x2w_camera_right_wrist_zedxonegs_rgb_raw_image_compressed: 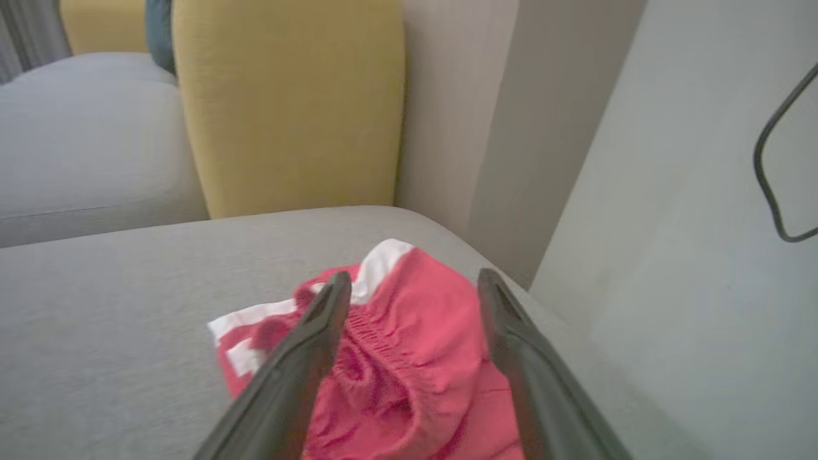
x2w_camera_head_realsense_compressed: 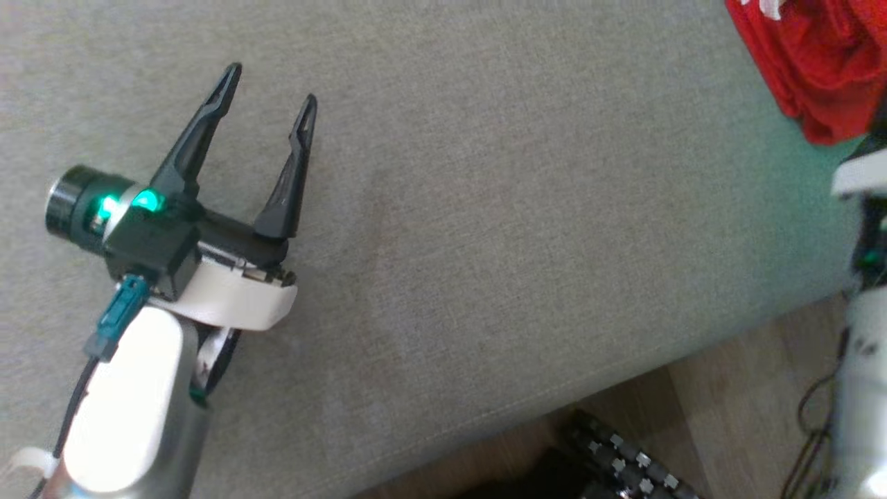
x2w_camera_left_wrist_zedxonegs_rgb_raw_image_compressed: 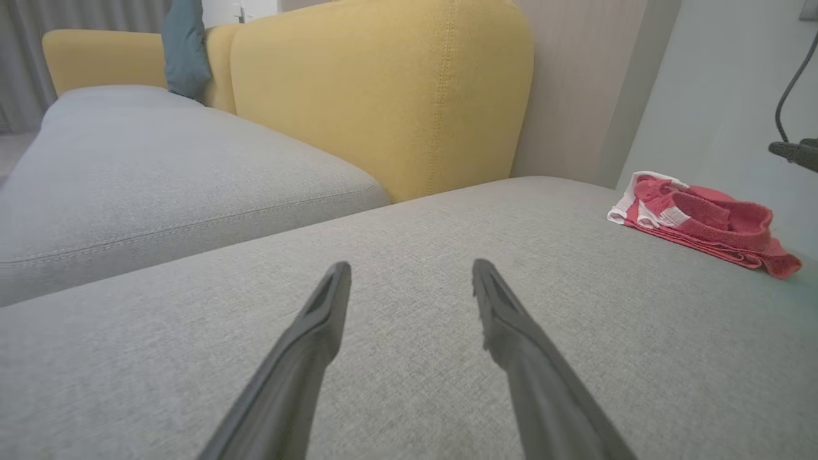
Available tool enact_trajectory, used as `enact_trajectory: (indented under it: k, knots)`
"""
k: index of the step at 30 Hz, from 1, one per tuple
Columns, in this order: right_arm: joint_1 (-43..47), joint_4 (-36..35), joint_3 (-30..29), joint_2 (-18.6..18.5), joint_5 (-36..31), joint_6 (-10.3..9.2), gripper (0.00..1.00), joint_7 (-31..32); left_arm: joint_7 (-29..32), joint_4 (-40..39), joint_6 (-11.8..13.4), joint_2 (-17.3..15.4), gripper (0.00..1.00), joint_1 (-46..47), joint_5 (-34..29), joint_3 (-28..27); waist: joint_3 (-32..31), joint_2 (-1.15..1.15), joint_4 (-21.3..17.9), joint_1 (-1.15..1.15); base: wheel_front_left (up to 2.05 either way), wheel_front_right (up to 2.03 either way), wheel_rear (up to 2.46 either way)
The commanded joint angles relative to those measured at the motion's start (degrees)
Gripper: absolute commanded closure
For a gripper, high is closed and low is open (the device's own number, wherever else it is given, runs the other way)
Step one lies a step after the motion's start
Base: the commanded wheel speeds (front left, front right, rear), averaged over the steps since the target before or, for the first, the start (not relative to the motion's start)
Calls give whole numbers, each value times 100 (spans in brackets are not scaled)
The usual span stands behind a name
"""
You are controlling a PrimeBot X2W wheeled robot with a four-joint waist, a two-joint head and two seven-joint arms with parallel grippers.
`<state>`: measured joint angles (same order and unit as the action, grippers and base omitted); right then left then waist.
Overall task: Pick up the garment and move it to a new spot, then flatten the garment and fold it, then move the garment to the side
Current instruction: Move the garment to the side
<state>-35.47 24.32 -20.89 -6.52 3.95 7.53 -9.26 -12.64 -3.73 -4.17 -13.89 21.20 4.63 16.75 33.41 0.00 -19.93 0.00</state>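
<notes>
The garment [x2w_camera_head_realsense_compressed: 818, 55] is red with white trim, lying bunched at the far right corner of the grey sofa seat [x2w_camera_head_realsense_compressed: 485, 208]. In the left wrist view the garment [x2w_camera_left_wrist_zedxonegs_rgb_raw_image_compressed: 703, 223] sits folded near the seat's right edge. My right gripper [x2w_camera_right_wrist_zedxonegs_rgb_raw_image_compressed: 414, 284] hovers over the garment [x2w_camera_right_wrist_zedxonegs_rgb_raw_image_compressed: 409, 358], fingers spread apart with the elastic waistband between them, gripping nothing. My left gripper [x2w_camera_head_realsense_compressed: 272, 84] stands open over bare cushion at the left, far from the garment; in its own view the left gripper [x2w_camera_left_wrist_zedxonegs_rgb_raw_image_compressed: 411, 271] has nothing between its fingers.
A yellow backrest [x2w_camera_left_wrist_zedxonegs_rgb_raw_image_compressed: 383, 96] rises behind the seat, with a teal cushion [x2w_camera_left_wrist_zedxonegs_rgb_raw_image_compressed: 185, 48] further back. A pale wall [x2w_camera_right_wrist_zedxonegs_rgb_raw_image_compressed: 690, 191] with a dark cable [x2w_camera_right_wrist_zedxonegs_rgb_raw_image_compressed: 770, 172] runs along the seat's right side. Wooden floor [x2w_camera_head_realsense_compressed: 727, 402] and the robot's dark base [x2w_camera_head_realsense_compressed: 617, 457] lie below the seat's front edge.
</notes>
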Motion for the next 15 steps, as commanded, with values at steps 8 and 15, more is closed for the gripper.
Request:
enact_trajectory:
  k: [8,15]
  knots:
    - [1494,-1584,1017,315,35,-4,0,-64,-183,203,344,221,0,-460,276,-335,-914,0,748,0,0,0,0]
    - [2261,-2211,1616,361,244,-4,0,179,-228,455,588,422,0,-791,489,-586,-1471,0,1513,0,0,0,0]
